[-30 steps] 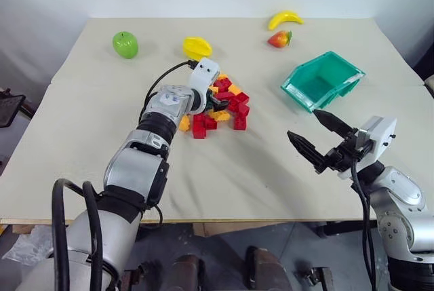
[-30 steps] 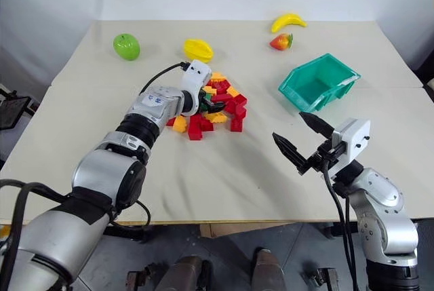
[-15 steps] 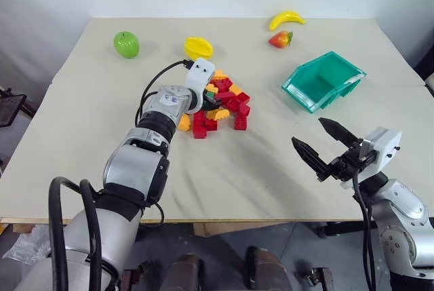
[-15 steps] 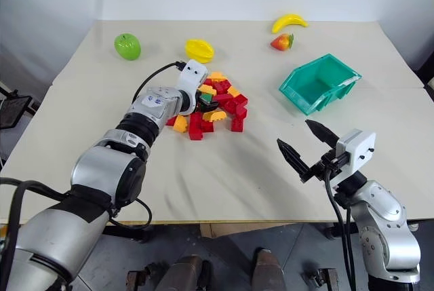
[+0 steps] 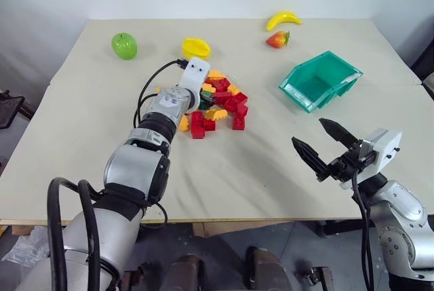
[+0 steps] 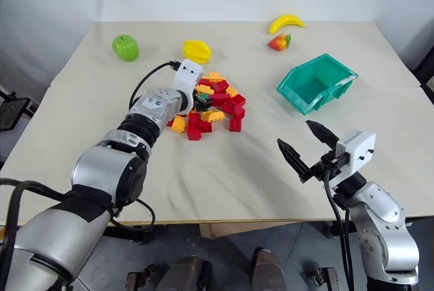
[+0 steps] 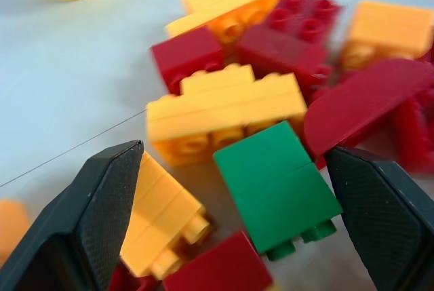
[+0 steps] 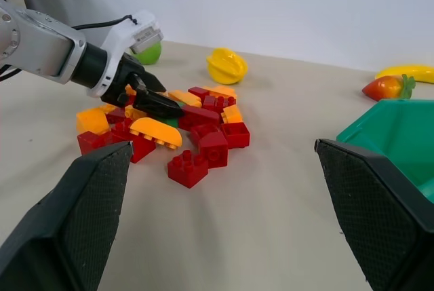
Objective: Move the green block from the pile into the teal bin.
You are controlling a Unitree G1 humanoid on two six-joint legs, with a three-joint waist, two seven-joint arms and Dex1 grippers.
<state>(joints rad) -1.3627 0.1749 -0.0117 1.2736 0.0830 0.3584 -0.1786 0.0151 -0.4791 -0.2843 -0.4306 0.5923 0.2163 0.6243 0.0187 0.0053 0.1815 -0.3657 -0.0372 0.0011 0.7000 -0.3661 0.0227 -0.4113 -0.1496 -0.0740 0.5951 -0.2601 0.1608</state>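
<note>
One green block [image 7: 277, 184] is wanted from the pile [image 5: 218, 103], and it has not yet been lifted — it lies among the red and orange bricks at the pile's left side, bracketed by the spread jaws of the left gripper [image 7: 230, 223], which are parted wide and closed on nothing. By the look of it, the task is at the grasp stage: the closing, the lift, the carry to the right and the drop are all left to be done.

Read from left to right, a green apple [image 5: 124, 45] is seen at the far left of the table [image 5: 81, 135], then a yellow toy fruit [image 5: 195, 48] just beyond the pile, then the pile itself near the table's middle. Farther right, a banana [image 5: 283, 18] and a red strawberry-like fruit [image 5: 278, 39] lie by the far edge, and the teal bin [image 5: 320, 79] is set well apart from the pile, its sloped open front turned toward the near left. The right gripper [image 5: 324, 148] hangs at the near right, its fingers wide apart and empty.

An orange brick [image 7: 163, 218] is crowded against one left finger, so a clean closure may be hindered. Bare tabletop lies between pile and bin — open room for the carry, though the right gripper stands close to the bin's near side.
</note>
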